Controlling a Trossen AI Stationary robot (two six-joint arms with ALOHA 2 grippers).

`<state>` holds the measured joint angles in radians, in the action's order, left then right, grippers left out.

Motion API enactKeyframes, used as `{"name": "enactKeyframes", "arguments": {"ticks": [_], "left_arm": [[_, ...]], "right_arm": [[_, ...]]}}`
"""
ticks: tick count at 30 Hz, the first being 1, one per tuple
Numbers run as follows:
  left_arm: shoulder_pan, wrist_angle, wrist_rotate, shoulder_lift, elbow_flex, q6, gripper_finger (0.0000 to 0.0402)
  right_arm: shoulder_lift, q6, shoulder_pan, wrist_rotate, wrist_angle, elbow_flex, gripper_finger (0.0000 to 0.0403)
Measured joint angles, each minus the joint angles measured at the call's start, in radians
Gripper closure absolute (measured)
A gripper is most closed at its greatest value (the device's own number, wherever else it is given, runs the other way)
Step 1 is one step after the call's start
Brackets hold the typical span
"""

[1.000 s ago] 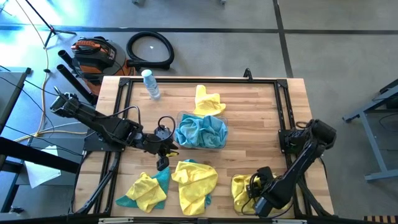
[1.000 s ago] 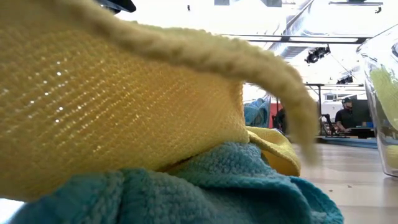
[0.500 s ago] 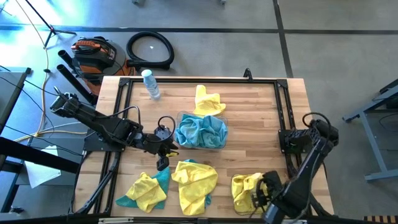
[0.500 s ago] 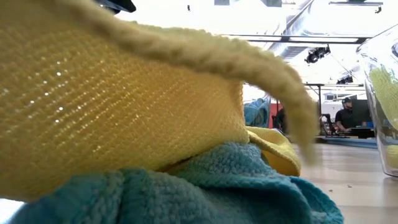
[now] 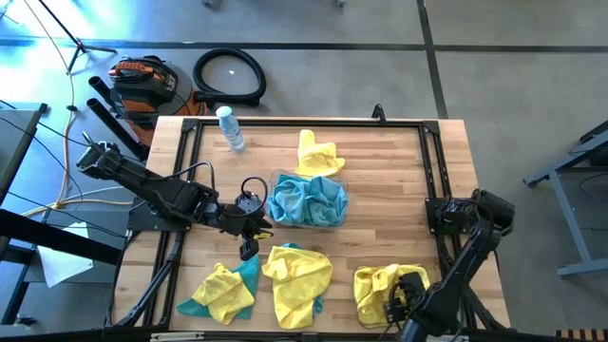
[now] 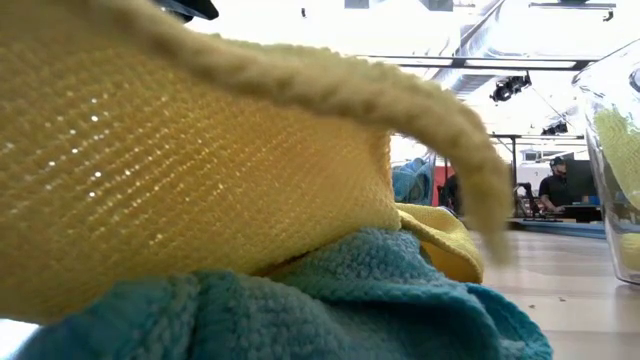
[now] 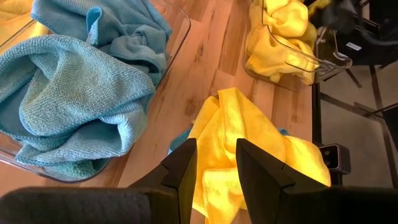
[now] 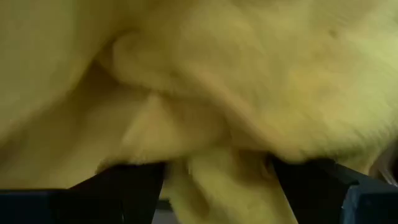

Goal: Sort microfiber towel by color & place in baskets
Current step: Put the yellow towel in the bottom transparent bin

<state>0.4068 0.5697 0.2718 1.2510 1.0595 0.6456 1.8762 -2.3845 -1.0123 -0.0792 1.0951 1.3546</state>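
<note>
Yellow towels (image 5: 380, 290) heaped in near-right basket (image 5: 363, 306); right gripper (image 5: 407, 293) over them, jaws spread wide, cloth between fingers (image 8: 124, 180). Teal towels (image 5: 306, 200) fill centre basket (image 5: 275, 180). Left gripper (image 5: 249, 249) beside it, jaws part-open, empty. Loose yellow-teal piles (image 5: 296, 275) near front edge.

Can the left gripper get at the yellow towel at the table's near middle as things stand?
Probably yes: the left gripper hovers open beside that yellow towel, nothing between them.
</note>
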Motion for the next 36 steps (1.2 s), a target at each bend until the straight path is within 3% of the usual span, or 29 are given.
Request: {"name": "enactKeyframes", "arguments": {"ticks": [9, 19, 27, 33, 36], "left_arm": [[0.0, 0.0, 0.0, 0.0, 0.0, 0.016, 0.0303], [0.0, 0.0, 0.0, 0.0, 0.0, 0.015, 0.0303], [0.0, 0.0, 0.0, 0.0, 0.0, 0.015, 0.0303], [0.0, 0.001, 0.0, 0.0, 0.0, -0.008, 0.0303], [0.0, 0.001, 0.0, 0.0, 0.0, -0.078, 0.0303]], "right_arm": [[0.033, 0.008, 0.019, 0.001, -0.051, -0.072, 0.0116], [0.028, 0.004, -0.001, 0.018, 0.144, 0.122, 0.0116], [0.025, 0.046, -0.005, 0.145, 0.333, 0.317, 0.0116], [0.025, 0.118, 0.019, 0.377, 0.354, 0.347, 0.0116], [0.025, 0.143, 0.058, 0.419, 0.354, 0.348, 0.0116]]}}
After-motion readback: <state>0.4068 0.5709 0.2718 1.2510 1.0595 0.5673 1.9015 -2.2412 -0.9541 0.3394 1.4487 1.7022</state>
